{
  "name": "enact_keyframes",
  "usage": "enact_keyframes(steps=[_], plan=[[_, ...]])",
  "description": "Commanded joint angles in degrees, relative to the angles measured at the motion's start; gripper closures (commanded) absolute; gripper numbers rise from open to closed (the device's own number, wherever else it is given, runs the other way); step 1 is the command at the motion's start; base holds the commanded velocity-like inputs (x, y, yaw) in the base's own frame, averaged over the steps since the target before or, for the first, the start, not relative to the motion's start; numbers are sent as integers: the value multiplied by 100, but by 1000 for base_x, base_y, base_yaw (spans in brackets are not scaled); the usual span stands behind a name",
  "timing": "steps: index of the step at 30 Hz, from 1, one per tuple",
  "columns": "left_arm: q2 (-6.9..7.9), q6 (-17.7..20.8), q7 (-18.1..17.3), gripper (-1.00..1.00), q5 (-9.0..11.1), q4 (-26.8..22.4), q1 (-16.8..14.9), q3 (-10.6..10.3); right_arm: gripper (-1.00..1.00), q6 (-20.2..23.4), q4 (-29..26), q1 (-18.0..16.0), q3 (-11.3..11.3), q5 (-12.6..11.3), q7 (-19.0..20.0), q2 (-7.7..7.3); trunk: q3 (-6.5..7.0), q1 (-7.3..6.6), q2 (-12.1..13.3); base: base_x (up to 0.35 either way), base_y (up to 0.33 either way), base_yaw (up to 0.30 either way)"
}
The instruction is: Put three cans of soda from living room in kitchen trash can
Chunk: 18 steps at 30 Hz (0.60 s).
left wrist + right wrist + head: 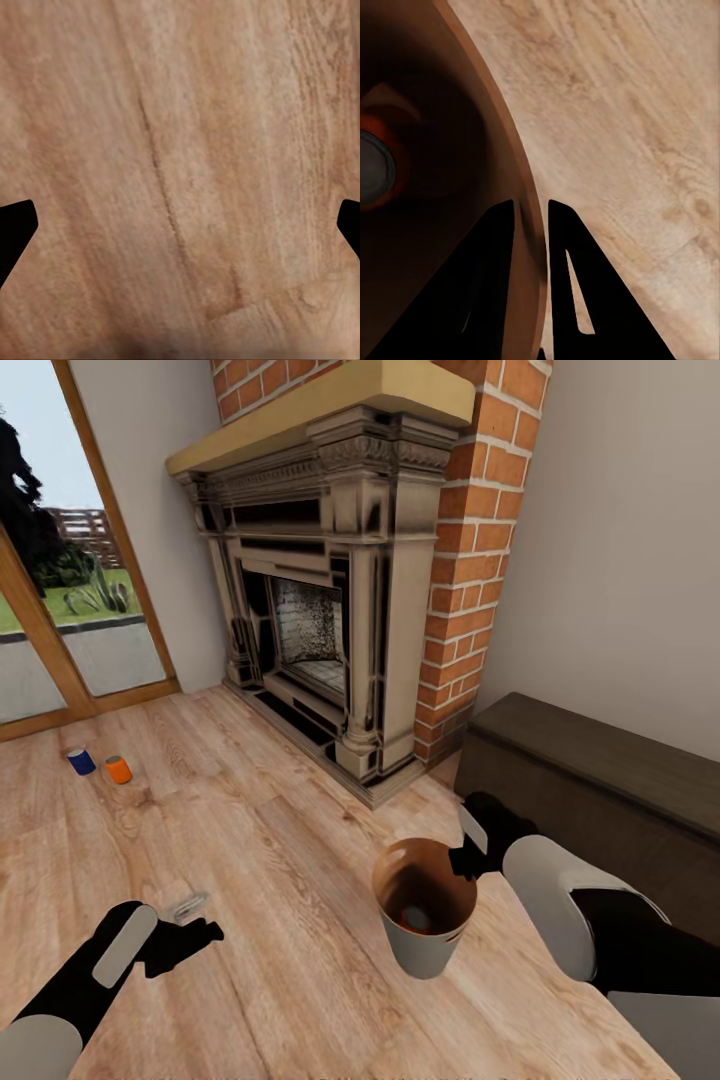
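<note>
Head view: the right gripper [466, 857] is clamped on the rim of the trash can [425, 945], one orange can [412, 916] inside. The left gripper [195, 930] hangs spread and empty; well beyond it, a blue can [81, 761] and another orange can [118, 769] sit on the floor [280, 840].

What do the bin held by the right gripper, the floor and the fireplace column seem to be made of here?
The trash can: likely plastic or coated metal, with a glossy brown inside and a matte pale grey outside; the rim glints. The floor: wood planks with visible grain and knots and a low sheen. The column: carved grey-beige stone or plaster with dark patches. All are simulator renders, so these go by look only.
</note>
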Motion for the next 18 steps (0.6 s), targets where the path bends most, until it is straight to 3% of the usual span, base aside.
enact_keyframes(steps=[1, 12, 18], plan=[[-1, -2, 0, -100, -1, -2, 0, -2, 100, 0, 0, 0, -24, -68, 16, -1, 1, -1, -1, -82, 25, 0], [5, 2, -11, -100, 7, -2, 2, -22, 100, 0, 13, 60, 159, -75, 13, 40, 222, -26, 13, -16, 5, 0], [-6, 9, -12, -100, 18, 60, 1, -10, 100, 0, -2, 181, 171, -77, 21, 52, 330, -158, 253, -1, 0, 0]])
